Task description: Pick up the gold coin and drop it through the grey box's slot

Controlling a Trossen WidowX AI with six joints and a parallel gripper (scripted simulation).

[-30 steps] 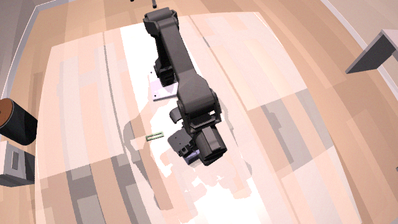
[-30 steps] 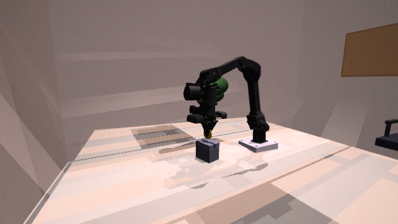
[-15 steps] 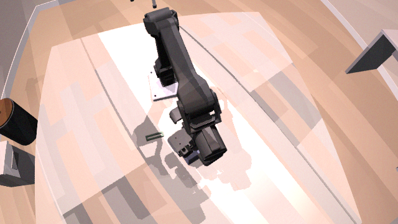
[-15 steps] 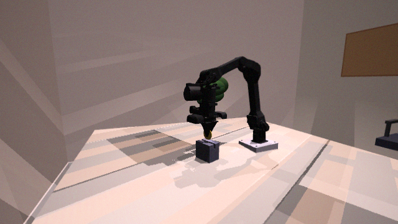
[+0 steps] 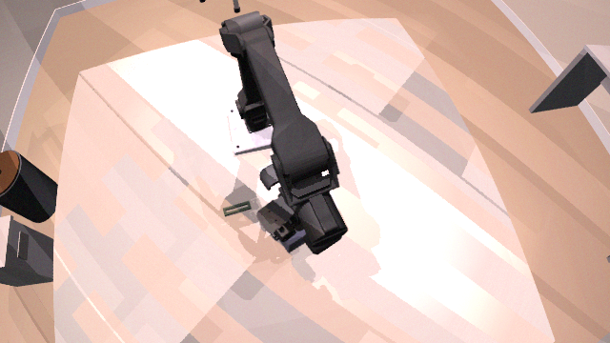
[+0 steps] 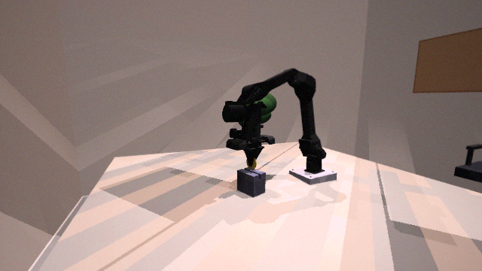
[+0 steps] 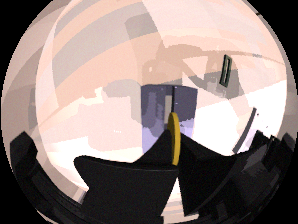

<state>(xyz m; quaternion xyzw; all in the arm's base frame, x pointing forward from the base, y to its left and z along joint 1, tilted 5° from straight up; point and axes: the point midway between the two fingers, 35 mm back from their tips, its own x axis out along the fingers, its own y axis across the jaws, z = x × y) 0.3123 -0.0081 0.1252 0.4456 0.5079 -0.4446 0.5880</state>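
Jaws clenched on thin gold coin (image 7: 174,137) — edge-on disc just above squat grey box (image 6: 251,182) with slotted lid

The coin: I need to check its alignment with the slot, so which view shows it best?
The wrist view: the coin shows edge-on in the claw, before the grey box. The exterior view shows only a small yellow spot; the top view hides it under the arm.

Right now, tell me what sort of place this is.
Probably a bare indoor test room for one tabletop arm: a large pale table, the arm's base plate bolted onto it, plain walls with a brown board, and only a small grey slotted box, a gold coin and its dark-green holder as the workpieces.
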